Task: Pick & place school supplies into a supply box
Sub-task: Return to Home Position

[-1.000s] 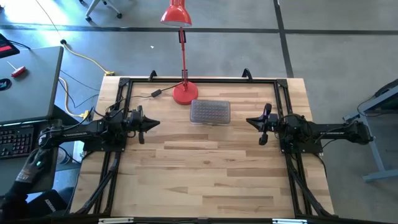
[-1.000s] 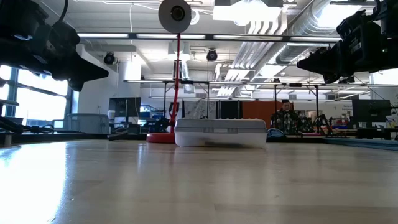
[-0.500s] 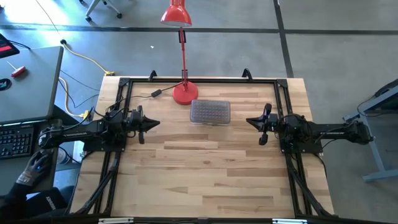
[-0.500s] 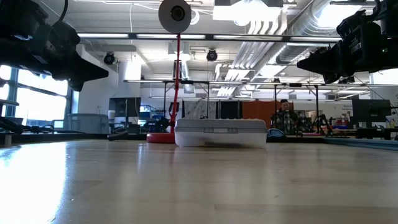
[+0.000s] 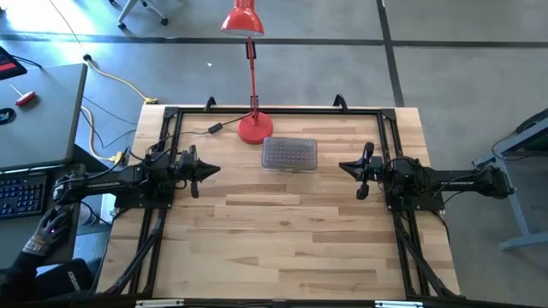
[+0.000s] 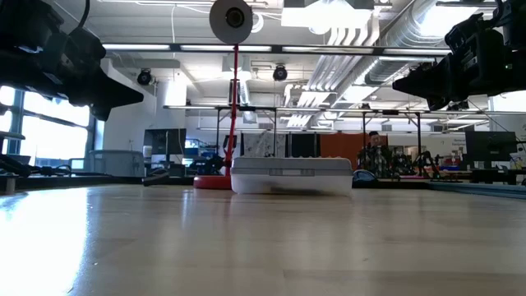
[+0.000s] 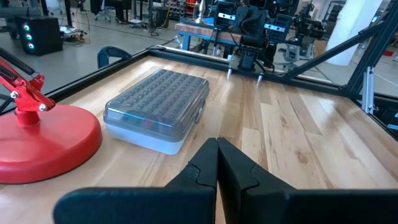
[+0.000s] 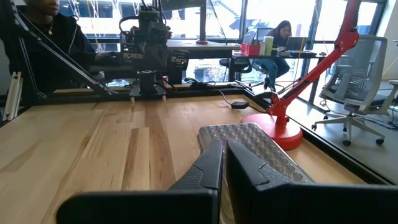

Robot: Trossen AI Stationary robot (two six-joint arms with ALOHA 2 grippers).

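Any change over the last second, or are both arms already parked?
Nothing on the table visibly changed. The left claw and right claw hang shut above the table, on either side of the closed supply box. The box sits where it was, beside the red lamp base.

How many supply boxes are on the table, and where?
1: the clear plastic box with a bumpy grey lid, closed, at the table's far centre, beside the red lamp's round base. None hidden.
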